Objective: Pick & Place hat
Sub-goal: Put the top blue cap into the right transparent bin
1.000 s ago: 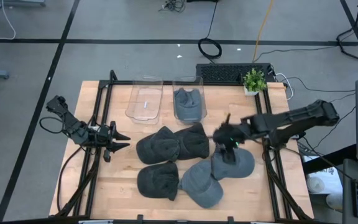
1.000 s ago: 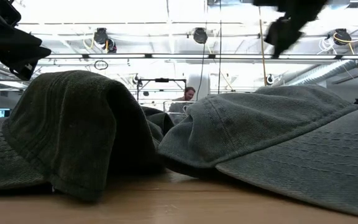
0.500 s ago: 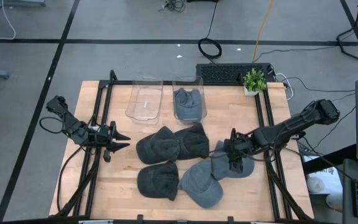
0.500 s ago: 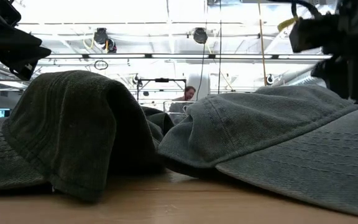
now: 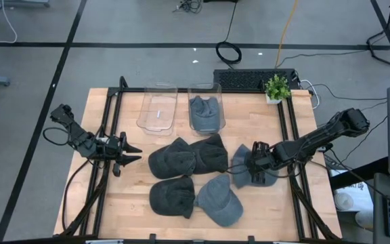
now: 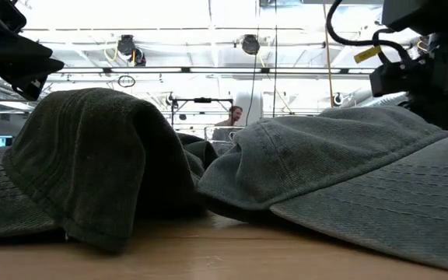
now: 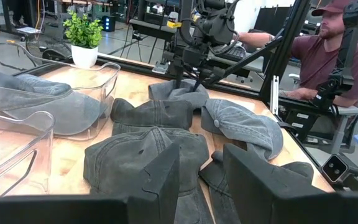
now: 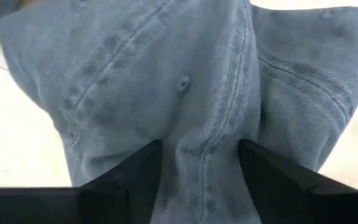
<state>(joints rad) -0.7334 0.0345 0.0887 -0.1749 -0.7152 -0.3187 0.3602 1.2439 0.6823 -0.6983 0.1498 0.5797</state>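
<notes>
Right end effector (image 5: 251, 168) is down on the blue-grey denim cap (image 5: 244, 173) at the right of the wooden surface (image 5: 134, 210), its 2 fingers (image 8: 132, 177) spread apart with the cap's crown bunched between them. Left end effector (image 5: 128, 154), fingers parted, hangs over the surface's left edge.

No legible text, label, brand, number or sign is shown on any item.
</notes>
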